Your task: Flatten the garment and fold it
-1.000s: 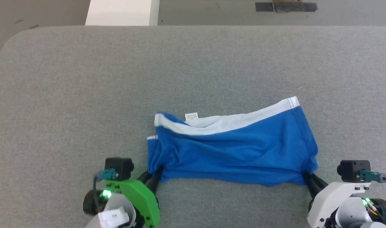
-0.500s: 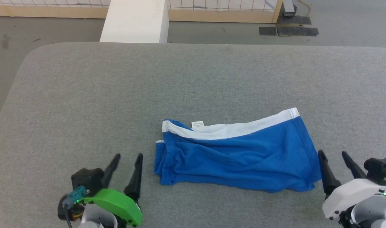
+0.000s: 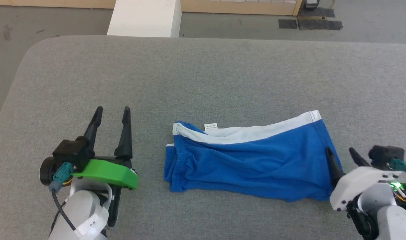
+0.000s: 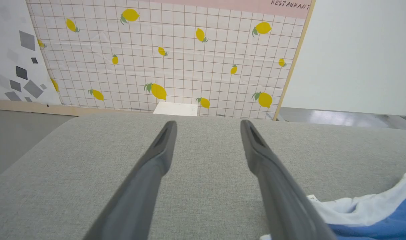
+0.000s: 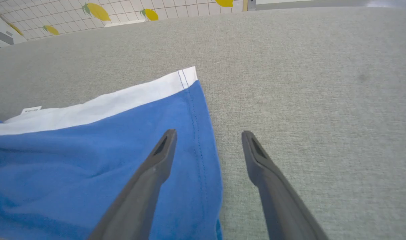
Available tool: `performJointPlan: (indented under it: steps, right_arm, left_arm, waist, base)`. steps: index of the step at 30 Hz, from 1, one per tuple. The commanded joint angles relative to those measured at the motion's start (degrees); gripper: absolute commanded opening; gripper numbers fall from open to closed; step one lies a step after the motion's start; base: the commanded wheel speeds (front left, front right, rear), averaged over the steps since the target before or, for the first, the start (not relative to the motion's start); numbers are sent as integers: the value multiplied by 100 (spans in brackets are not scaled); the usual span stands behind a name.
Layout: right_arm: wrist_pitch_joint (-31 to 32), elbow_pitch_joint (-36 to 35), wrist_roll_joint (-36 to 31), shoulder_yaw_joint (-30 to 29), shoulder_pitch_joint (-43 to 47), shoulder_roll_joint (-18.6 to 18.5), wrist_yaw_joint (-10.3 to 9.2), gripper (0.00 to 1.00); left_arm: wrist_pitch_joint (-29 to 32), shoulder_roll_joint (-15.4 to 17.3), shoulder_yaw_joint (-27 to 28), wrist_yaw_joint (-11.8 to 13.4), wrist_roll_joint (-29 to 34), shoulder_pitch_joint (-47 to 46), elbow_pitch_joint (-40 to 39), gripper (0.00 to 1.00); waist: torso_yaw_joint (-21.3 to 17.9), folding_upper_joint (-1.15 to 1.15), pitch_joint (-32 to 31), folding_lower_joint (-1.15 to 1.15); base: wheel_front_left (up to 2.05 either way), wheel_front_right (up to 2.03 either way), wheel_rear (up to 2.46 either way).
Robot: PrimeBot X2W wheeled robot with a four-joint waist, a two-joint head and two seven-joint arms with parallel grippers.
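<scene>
The garment [image 3: 249,166] is royal blue with a white edge band along its far side and a small white label [image 3: 212,126]. It lies spread on the grey table [image 3: 203,76], a little wrinkled. My left gripper [image 3: 112,110] stands open to the left of it, clear of the cloth. My right gripper [image 3: 340,150] is open at the garment's right edge, one finger over the blue cloth, the other over the table. In the right wrist view the right gripper [image 5: 208,132] straddles the garment's [image 5: 89,160] stitched side seam. The left wrist view shows the left gripper [image 4: 207,122] over bare table, the garment [image 4: 372,213] at lower right.
A white block [image 3: 144,18] stands on the floor beyond the table's far edge. Dark patches [image 3: 311,23] mark the floor at the back right. A lemon-patterned panel [image 4: 163,56] rises behind the table.
Both grippers have let go of the garment's near corners and opened. The left one drew away to the left and forward; the garment has settled flat. The camera has shifted too.
</scene>
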Motion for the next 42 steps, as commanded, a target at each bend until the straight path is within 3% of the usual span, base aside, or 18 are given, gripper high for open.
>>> performJointPlan:
  steps: [1,16,17,20,27,36,42]
  right_arm:
    - [135,135,6,30,-172,-4,-9,100]
    - [1859,1327,436,524,-778,-4,-9,98]
    - [1930,1337,513,573,-764,-4,-9,49]
    - [1917,1288,650,619,-723,-4,-9,0]
    - [1448,967,327,44,-598,-4,-9,0]
    - [1380,-122,-811,-1056,-213,-4,-9,0]
    - [1693,-1068,-884,-863,61,-4,-9,0]
  left_arm:
    - [-26,-66,111,-69,178,-67,52,100]
    - [-28,-677,795,-597,849,7,368,100]
    - [-28,-707,822,-622,871,17,383,100]
    - [-28,-771,904,-685,902,39,431,100]
    - [-28,-866,1029,-797,994,99,515,100]
    - [-28,-924,1137,-876,1063,95,537,100]
    - [-28,-949,1160,-906,1089,108,537,100]
  waist:
    - [-12,0,28,0]
    - [44,0,32,0]
    - [57,0,24,0]
    - [82,0,-7,0]
    - [98,0,-92,0]
    - [82,0,-98,0]
    - [94,0,-107,0]
  base:
    - [0,0,0]
    - [0,0,0]
    - [0,0,0]
    - [0,0,0]
    - [0,0,0]
    - [0,0,0]
    - [0,0,0]
